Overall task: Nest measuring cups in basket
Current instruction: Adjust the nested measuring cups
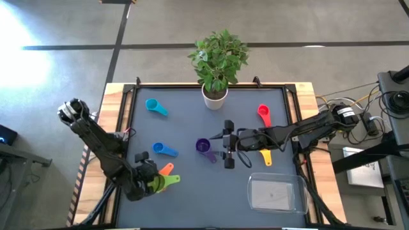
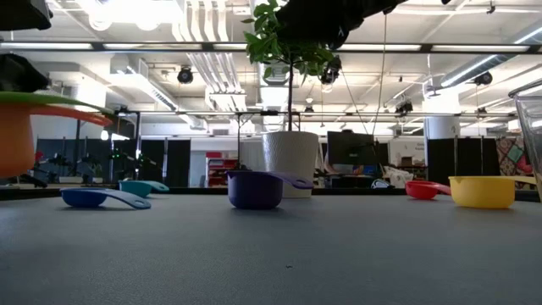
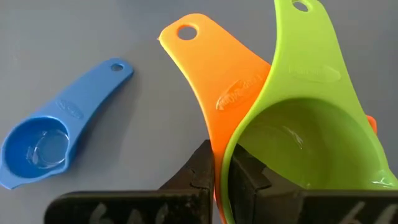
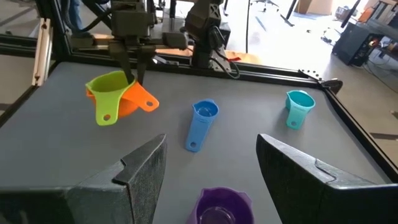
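At the bench's near left, my left gripper pinches the green cup's stiff, light, slippery rim, nested in the orange cup; my right gripper hangs spread above the purple cup.

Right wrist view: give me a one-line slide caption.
Open right gripper above the purple cup, facing the left gripper holding the nested green cup and orange cup.

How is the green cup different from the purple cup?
The green cup is held up by the left claw, nested in the orange cup; the purple cup sits alone on the table. Green tilts in the air; purple stands upright, with the open right claw above it. Both are plastic scoops with flat handles.
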You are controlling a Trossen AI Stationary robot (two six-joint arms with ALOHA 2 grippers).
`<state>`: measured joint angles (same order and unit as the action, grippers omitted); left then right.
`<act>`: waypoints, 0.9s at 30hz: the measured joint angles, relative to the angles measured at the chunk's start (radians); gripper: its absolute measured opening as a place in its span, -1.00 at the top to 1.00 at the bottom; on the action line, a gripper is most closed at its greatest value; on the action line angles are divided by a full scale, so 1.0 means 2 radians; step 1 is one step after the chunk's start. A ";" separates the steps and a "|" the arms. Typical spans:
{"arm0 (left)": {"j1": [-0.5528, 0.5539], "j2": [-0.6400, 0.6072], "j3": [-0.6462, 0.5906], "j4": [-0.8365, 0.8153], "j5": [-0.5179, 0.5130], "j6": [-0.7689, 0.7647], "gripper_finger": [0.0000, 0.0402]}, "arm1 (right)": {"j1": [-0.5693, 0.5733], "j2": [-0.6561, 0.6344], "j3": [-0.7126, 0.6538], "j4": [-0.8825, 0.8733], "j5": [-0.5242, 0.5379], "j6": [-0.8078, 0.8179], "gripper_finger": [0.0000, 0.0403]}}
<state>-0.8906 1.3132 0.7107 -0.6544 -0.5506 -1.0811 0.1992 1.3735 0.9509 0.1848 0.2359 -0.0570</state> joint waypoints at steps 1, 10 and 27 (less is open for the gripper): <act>0.002 0.000 -0.002 0.002 0.002 0.000 0.97 | -0.001 0.000 -0.001 0.000 0.000 0.000 -0.18; 0.013 0.000 -0.009 0.010 0.053 0.001 0.98 | -0.012 0.000 -0.003 0.000 0.000 0.002 -0.18; 0.016 0.000 -0.009 0.025 0.077 -0.015 0.97 | -0.058 0.000 -0.035 0.043 -0.068 0.028 -0.18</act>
<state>-0.8585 1.3140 0.6927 -0.6034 -0.3973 -1.1110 0.0830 1.3735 0.8802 0.2718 0.0990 -0.0002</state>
